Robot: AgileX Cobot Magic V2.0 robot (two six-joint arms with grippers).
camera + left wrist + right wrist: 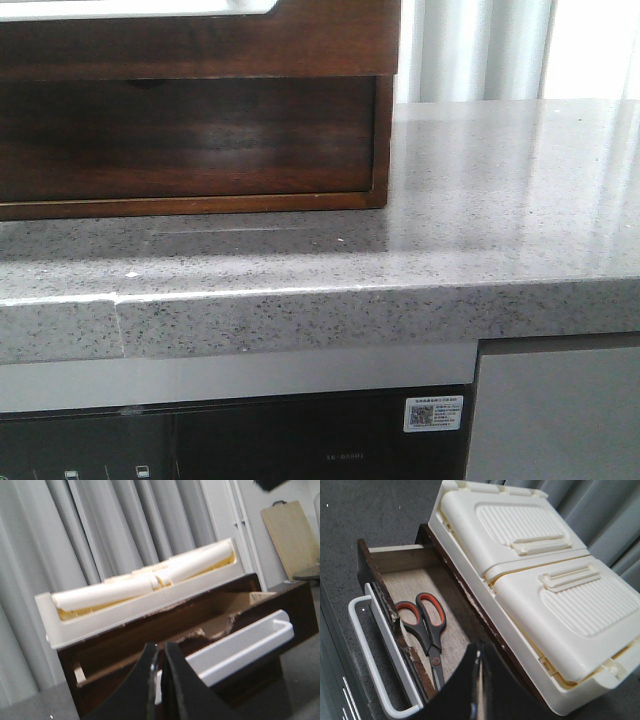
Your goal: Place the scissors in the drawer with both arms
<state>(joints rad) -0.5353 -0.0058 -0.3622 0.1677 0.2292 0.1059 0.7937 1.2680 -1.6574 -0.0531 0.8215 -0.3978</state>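
Fingers of my right gripper (477, 690) sit pressed together and empty at the bottom of the frame; my left gripper (161, 680) looks the same. Beyond, lower left, the scissors (426, 627) lie inside the open drawer (400, 582). Placing looks done; next, I judge, comes pushing its white handle (362, 640) shut.

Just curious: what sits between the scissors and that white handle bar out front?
In the right wrist view, the drawer's dark brown front panel stands between the scissors and the white handle bar.
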